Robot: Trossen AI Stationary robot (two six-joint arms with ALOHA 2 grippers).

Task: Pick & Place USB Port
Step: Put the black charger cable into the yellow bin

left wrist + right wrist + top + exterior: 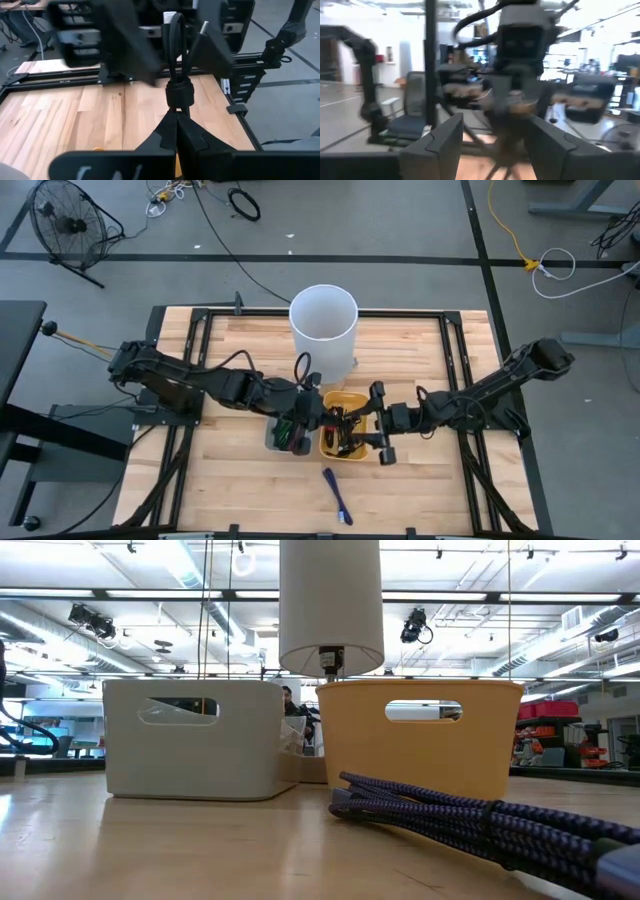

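Observation:
In the left wrist view my left gripper point(176, 117) is shut on a bundled black USB cable point(176, 55) bound by a black strap, with a metal plug point(204, 27) at its far end. In the high view that gripper point(307, 412) hovers between a grey bin point(280, 438) and a yellow bin point(343, 442). My right gripper point(381, 423) is open at the yellow bin's right side and faces the left one. Its fingers point(445, 145) frame the blurred left gripper point(520, 75). A blue braided cable point(337, 495) lies flat on the table. My left gripper pinches the black cable bundle between its two fingers, at the looped end just below the strap point(179, 97). The bundle sticks out straight beyond the fingertips, lifted clear, and points toward the right gripper's open fingers.
A tall white cylinder point(323, 320) stands at the table's far middle, behind the bins. In the low view the grey bin point(195, 740) and yellow bin point(420, 735) stand side by side, with the braided cable point(470, 815) in front. Bare wood point(230, 490) lies near left and right.

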